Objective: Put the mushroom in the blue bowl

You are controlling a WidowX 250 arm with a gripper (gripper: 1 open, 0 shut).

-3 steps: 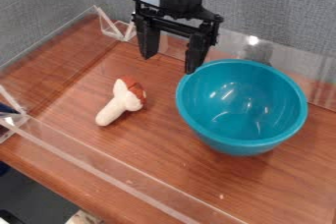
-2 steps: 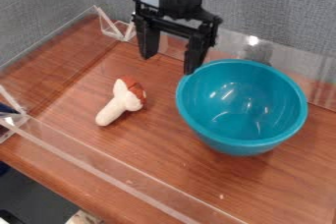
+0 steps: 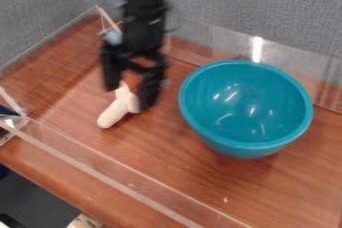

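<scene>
1. Camera view puts the gripper (image 3: 135, 80) right over the mushroom (image 3: 120, 105), pointing straight down, its dark fingers spread wide on either side of the cap end.
2. Nothing is held: the mushroom lies on its side on the wooden desk (image 3: 80, 67), cream stem stretching toward the lower left, apparently resting on the wood.
3. Off to the right sits the blue bowl (image 3: 246, 109), upright and empty, near the mushroom but not touching it.
4. Progress, then, looks early: the approach seems lined up, yet the grasp, the lift, the carry across and the drop into the bowl all remain to be done.
5. Hard to make out: the reddish cap is largely masked by the fingers, so whether either fingertip touches the toy cannot be told.
6. Motion blur softens the arm, and its upper part runs out of the top of the picture.
7. A clear wall along the desk's near edge throws glare, muddying the foreground.
</scene>
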